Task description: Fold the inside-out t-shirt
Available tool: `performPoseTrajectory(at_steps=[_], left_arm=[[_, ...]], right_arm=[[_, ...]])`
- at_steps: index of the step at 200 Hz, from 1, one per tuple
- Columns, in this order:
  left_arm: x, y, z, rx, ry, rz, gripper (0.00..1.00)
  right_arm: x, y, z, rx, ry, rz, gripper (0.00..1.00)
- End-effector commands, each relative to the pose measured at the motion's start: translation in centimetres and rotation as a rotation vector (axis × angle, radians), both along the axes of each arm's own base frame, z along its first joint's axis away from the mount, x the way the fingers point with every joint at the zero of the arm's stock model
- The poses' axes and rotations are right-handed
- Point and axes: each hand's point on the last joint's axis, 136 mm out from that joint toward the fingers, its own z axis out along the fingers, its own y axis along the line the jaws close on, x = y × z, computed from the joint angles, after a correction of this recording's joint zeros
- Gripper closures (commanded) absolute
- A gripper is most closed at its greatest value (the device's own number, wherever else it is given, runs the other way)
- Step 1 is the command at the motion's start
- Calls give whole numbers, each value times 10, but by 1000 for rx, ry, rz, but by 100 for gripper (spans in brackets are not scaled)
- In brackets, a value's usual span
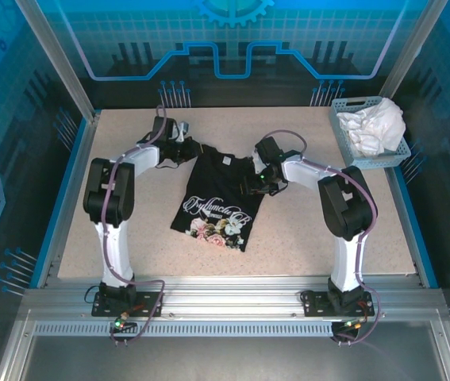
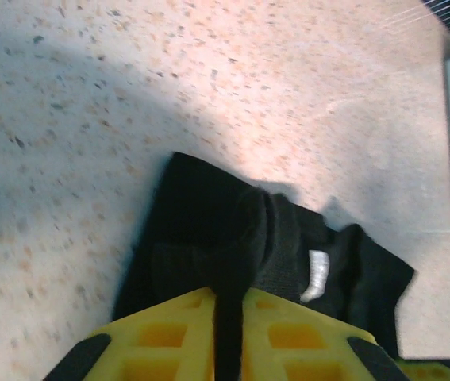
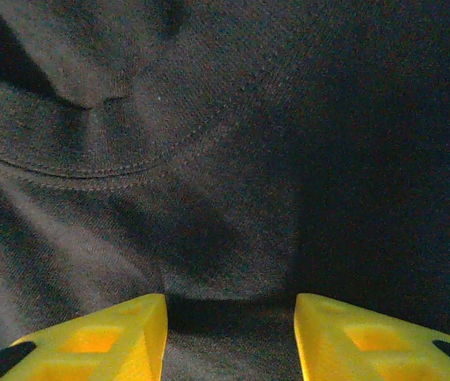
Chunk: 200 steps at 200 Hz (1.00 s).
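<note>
Bent forward, left arm (image 1: 109, 190) and right arm (image 1: 344, 202) — left fingers (image 2: 161, 333) pinched together; right fingers (image 3: 98, 341) apart.

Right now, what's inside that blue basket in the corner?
A crumpled white cloth fills the basket and bulges over its rim. Whatever lies beneath the cloth is covered.

The desk (image 1: 304, 238) has a pale speckled top, beige with small dark grains, and a blue rim on its left and right sides; at the far right corner stands a light blue plastic basket (image 1: 367, 163) with a lattice wall; a crumpled white cloth (image 1: 377, 123) lies inside it and rises above the rim; blue see-through panels (image 1: 232, 40) with a grid pattern close the far side and both sides; an aluminium rail (image 1: 232, 298) runs along the near edge of the desk.
</note>
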Motion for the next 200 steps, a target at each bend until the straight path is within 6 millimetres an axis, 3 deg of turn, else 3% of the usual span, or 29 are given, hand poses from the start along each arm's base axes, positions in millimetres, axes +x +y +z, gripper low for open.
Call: performPoseTrajectory(at_steps=[1, 26, 49, 73, 90, 155, 200], left_arm=[[9, 9, -29, 69, 53, 19, 77], [15, 15, -29, 101, 56, 34, 67], [15, 23, -11, 122, 22, 51, 56], [7, 28, 11, 123, -27, 65, 42], [3, 23, 15, 100, -39, 42, 33], [13, 3, -18, 78, 86, -67, 28], [6, -17, -39, 101, 168, -137, 29]], right_arm=[[5, -2, 24, -9, -59, 14, 52], [11, -14, 42, -6, -113, -23, 51], [14, -33, 51, -1, -137, -98, 48], [19, -57, 50, 22, -123, -198, 39], [27, -67, 44, 37, -97, -241, 32], [66, -66, 15, 13, -3, -253, 23], [69, -56, -5, -28, 75, -227, 26]])
